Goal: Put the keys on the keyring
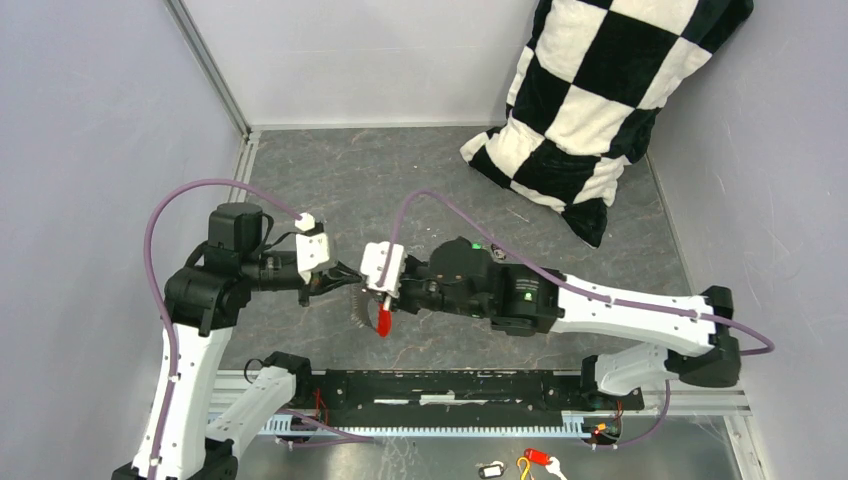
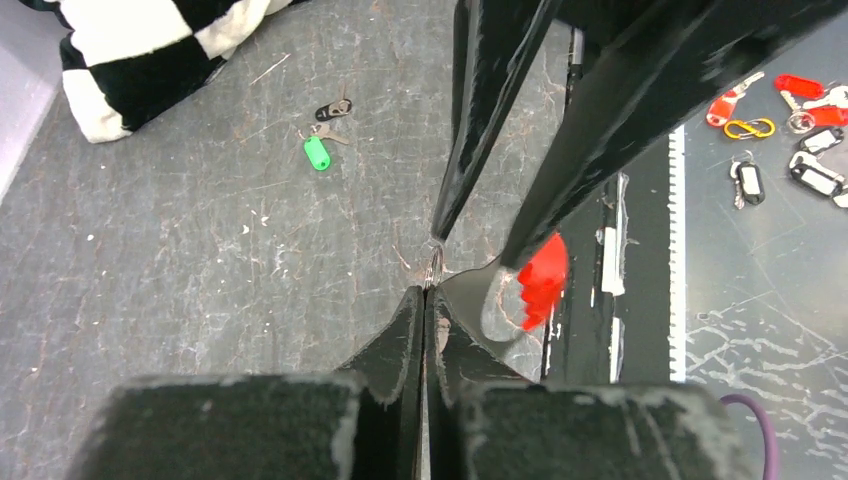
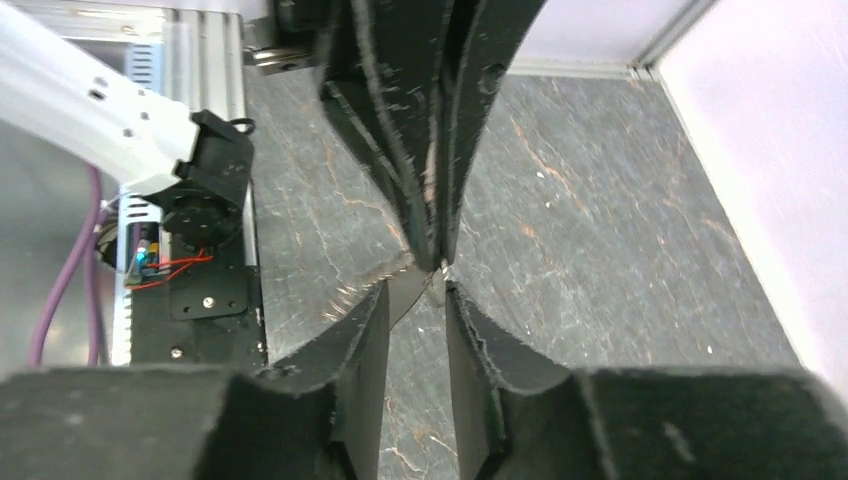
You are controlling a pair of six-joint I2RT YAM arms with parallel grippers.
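My left gripper [image 2: 427, 290] is shut on the keyring [image 2: 437, 262]; only a thin silvery loop sticks out of its tips. My right gripper [image 3: 415, 290] faces it tip to tip, open with a narrow gap and nothing between its fingers. In the top view the two grippers meet mid-table, left gripper [image 1: 345, 272] against right gripper [image 1: 366, 290]. The red key [image 1: 383, 320] hangs just below them, red key [image 2: 543, 278] beside the left jaws; I cannot tell whether it is on the ring. The green key [image 2: 317, 152] and the dark metal key [image 2: 333, 109] lie together on the table.
A black-and-white checkered pillow [image 1: 600, 100] leans in the far right corner. Spare tags lie past the near rail: red tags [image 2: 735, 100], a yellow loop [image 2: 750, 128] and black-framed tags [image 2: 750, 182]. The black rail [image 1: 450, 390] runs along the table's near edge.
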